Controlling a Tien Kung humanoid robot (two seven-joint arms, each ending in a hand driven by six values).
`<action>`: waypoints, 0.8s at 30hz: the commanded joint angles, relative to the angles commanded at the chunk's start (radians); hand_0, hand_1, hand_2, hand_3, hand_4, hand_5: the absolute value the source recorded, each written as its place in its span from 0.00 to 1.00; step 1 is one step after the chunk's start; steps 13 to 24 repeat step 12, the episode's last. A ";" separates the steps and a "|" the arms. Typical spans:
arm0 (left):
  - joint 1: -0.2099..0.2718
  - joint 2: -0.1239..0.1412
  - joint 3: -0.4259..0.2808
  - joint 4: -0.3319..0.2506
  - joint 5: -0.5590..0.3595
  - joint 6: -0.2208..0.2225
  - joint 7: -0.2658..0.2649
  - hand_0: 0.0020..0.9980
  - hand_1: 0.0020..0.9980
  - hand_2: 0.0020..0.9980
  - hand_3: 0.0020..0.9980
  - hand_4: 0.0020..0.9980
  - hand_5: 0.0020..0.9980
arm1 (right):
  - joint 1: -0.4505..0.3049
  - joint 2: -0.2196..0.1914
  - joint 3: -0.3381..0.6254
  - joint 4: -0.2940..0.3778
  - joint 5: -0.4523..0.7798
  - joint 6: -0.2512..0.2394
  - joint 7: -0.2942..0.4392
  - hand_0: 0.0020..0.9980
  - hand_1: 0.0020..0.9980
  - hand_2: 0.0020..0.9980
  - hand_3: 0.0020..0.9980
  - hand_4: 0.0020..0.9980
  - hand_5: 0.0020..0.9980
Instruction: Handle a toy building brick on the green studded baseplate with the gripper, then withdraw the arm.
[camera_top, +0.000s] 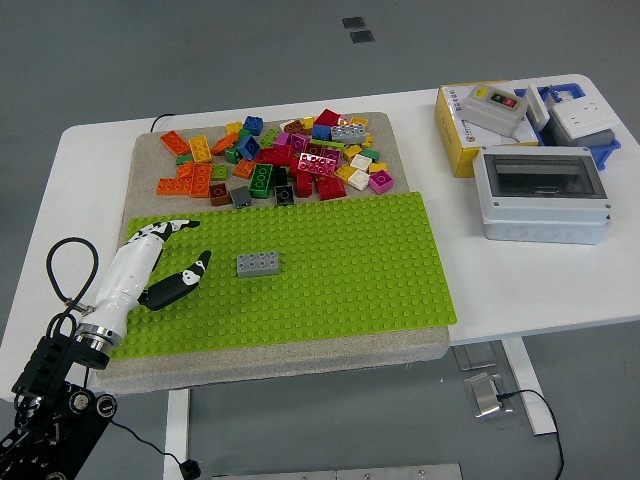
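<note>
Head view, left hand open and empty, grey brick apart to its right on green baseplate

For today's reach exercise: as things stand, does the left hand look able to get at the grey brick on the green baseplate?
Probably yes: the left hand is open beside the grey brick, with only bare green baseplate between them.

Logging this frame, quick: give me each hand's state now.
Left hand: open, holding nothing, over the green baseplate, apart from the grey brick.
Right hand: not in view.
</note>
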 joint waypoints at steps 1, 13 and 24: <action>0.001 0.001 -0.001 -0.001 0.000 0.003 -0.002 0.91 0.67 0.69 0.99 0.49 0.43 | 0.000 0.000 0.001 0.000 -0.002 0.000 -0.001 0.65 0.64 0.67 0.57 0.39 0.77; 0.013 0.005 -0.001 -0.007 -0.026 0.042 -0.027 0.91 0.68 0.51 0.98 0.47 0.42 | -0.002 0.001 0.016 0.000 -0.017 0.002 -0.007 0.65 0.64 0.67 0.57 0.39 0.77; 0.013 0.005 -0.001 -0.007 -0.026 0.042 -0.027 0.91 0.68 0.51 0.98 0.47 0.42 | -0.002 0.001 0.016 0.000 -0.017 0.002 -0.007 0.65 0.64 0.67 0.57 0.39 0.77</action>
